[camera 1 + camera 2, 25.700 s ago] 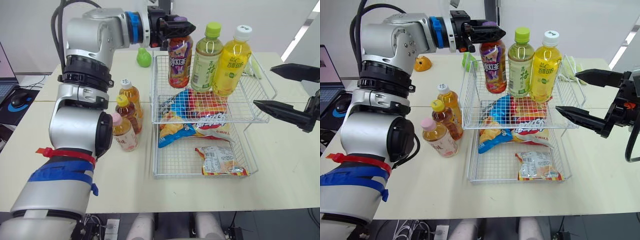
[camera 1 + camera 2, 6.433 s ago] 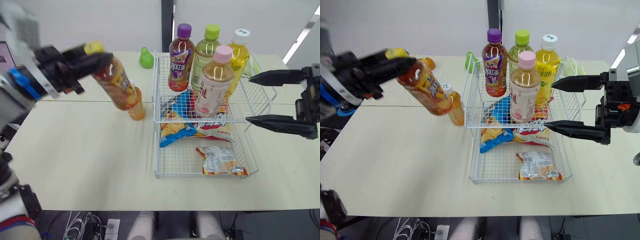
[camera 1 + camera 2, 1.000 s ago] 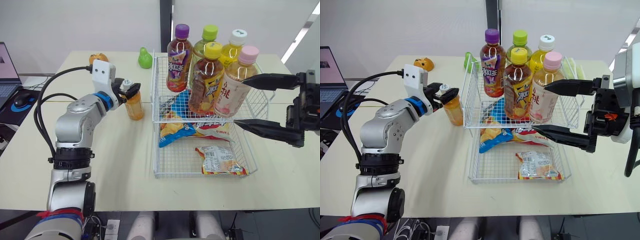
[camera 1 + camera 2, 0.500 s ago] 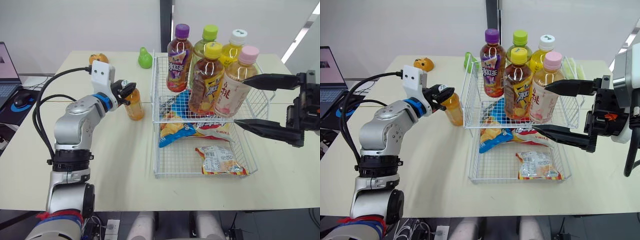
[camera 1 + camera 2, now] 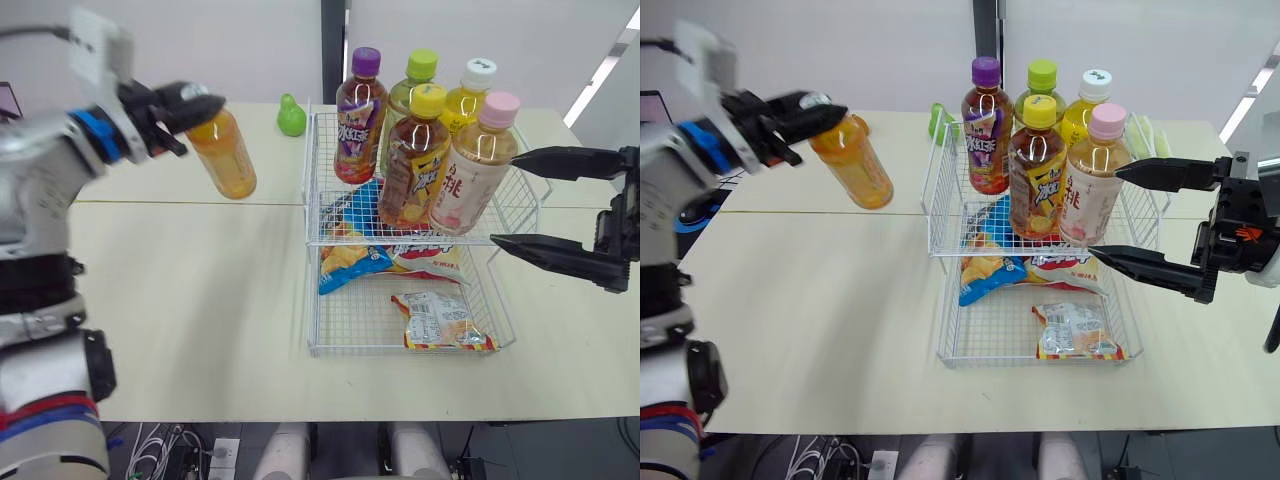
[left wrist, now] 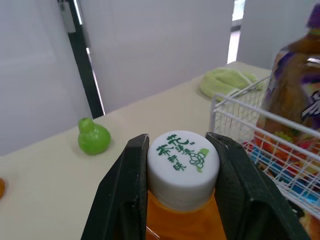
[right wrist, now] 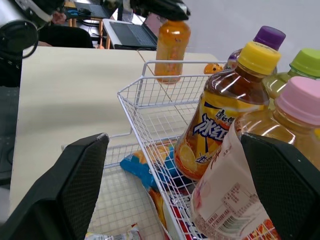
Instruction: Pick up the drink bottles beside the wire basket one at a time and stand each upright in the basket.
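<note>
We see the left gripper clamped tight on the white cap of the orange bottle. One black finger presses each side of the cap, which bears green printed characters. The bottle is clear plastic full of amber-orange drink, with no label that we can make out. It hangs tilted, with its cap toward ten o'clock and its base toward four o'clock, and appears clear of the table. It sits at about ten o'clock from the wire basket and well apart from its rim.

In the basket's upper tier stand the purple-capped bottle, the green-capped bottle and the white-capped yellow bottle. In front of them are the yellow-capped tea bottle and the pink-capped bottle, which leans slightly. Snack bags lie in the lower tier.

The right gripper hovers at three o'clock of the basket with its jaws spread wide. Its fingertips are just beside the pink-capped bottle, and we cannot tell whether they touch it. A green pear-shaped object rests at eleven o'clock of the basket.
</note>
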You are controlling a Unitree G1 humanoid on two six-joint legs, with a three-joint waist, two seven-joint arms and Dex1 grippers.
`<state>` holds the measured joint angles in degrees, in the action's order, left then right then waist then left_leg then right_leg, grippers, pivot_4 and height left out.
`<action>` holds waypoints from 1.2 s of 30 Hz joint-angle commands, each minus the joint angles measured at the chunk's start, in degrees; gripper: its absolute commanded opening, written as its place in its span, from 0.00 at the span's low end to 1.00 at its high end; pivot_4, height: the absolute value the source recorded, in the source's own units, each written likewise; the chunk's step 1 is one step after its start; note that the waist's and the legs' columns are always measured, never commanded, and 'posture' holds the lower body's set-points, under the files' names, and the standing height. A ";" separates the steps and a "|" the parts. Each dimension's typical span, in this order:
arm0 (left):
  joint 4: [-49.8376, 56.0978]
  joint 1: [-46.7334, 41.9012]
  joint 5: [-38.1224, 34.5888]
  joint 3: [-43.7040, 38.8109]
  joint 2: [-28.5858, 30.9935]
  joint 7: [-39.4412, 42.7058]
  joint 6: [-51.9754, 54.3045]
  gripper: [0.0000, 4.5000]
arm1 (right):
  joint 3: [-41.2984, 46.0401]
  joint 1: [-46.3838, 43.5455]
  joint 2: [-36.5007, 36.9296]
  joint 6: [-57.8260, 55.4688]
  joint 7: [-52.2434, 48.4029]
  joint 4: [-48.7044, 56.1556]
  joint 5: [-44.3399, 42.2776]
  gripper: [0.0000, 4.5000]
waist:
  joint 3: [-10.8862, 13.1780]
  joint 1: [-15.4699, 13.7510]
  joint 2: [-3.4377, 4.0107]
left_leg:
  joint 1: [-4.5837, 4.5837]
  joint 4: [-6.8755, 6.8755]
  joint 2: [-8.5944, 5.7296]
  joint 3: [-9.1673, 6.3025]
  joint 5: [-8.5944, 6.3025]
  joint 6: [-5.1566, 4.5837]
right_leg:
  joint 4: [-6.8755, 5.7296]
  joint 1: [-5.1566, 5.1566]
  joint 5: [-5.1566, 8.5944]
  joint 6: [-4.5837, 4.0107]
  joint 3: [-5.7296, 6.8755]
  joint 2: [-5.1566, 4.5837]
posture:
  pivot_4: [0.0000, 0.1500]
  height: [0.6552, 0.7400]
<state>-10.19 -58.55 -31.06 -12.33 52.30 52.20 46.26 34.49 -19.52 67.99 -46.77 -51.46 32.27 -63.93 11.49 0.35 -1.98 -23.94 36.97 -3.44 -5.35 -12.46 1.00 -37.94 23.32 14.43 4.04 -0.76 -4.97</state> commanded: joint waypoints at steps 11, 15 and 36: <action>-14.56 -32.07 -3.26 5.50 3.22 19.66 6.62 0.30 | 4.10 0.78 0.55 1.95 -3.80 -2.81 2.22 1.00 | 0.03 0.70 -0.04 | -0.02 0.01 0.03 0.16 0.00 0.00 | -0.02 -0.01 0.01 0.02 0.03 0.01 | 1.00 1.00; -16.60 -38.52 -5.59 6.34 -0.07 21.82 12.12 0.30 | 4.72 1.56 0.40 2.01 -4.47 -2.69 2.47 1.00 | 0.04 0.93 -0.05 | -0.11 0.02 0.01 0.14 0.00 -0.01 | 0.02 0.01 0.03 0.06 0.05 0.02 | 1.00 1.00; -7.88 -26.50 -0.64 14.75 -12.53 22.58 3.77 0.30 | 3.44 1.27 0.00 2.65 -3.04 -2.04 2.20 1.00 | 0.04 1.40 -0.03 | -0.09 0.01 -0.01 -0.05 0.00 0.00 | -0.07 0.13 0.04 0.06 -0.14 -0.02 | 1.00 1.00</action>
<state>-18.71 -84.44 -32.11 3.15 39.70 74.47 51.82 36.48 -17.71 67.66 -44.71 -54.90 29.84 -61.56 11.53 1.76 -2.01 -24.03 36.98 -3.45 -5.39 -12.46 0.99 -38.01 23.44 14.47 4.11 -0.91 -4.99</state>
